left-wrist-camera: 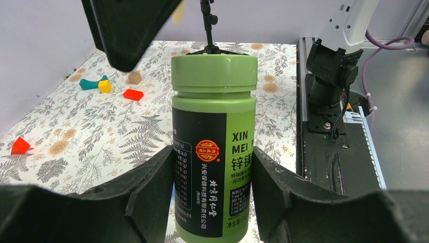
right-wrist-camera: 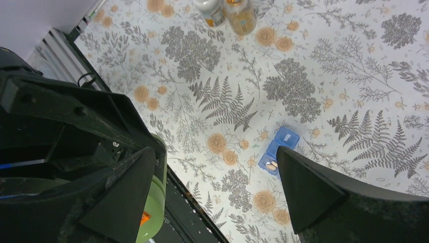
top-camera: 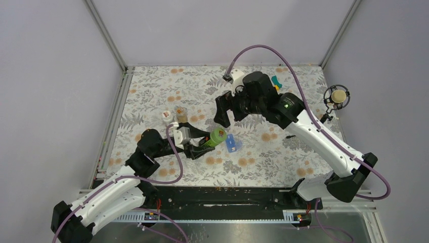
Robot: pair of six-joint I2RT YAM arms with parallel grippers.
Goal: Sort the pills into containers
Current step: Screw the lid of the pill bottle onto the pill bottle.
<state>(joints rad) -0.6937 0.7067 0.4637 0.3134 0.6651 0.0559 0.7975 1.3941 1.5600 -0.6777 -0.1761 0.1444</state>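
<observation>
Two pincers: left pincer (left-wrist-camera: 212,154) clamps green bottle (left-wrist-camera: 213,96), base cut off; right pincer (right-wrist-camera: 216,157) gapes wide.

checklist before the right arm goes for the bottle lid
1. Left claw grips the green bottle: ok, clamped on both sides.
2. Lid on the bottle, ready to be taken off: ok.
3. Right claw open: ok, jaws wide apart.
4. Right claw centred over the lid: not ok, in its wrist view the lid sits under one side, not in the gap.
5. Pill box close to the bottle: not ok, on the table well below it.
6. Pill box compartments open to receive pills: cannot tell.
</observation>
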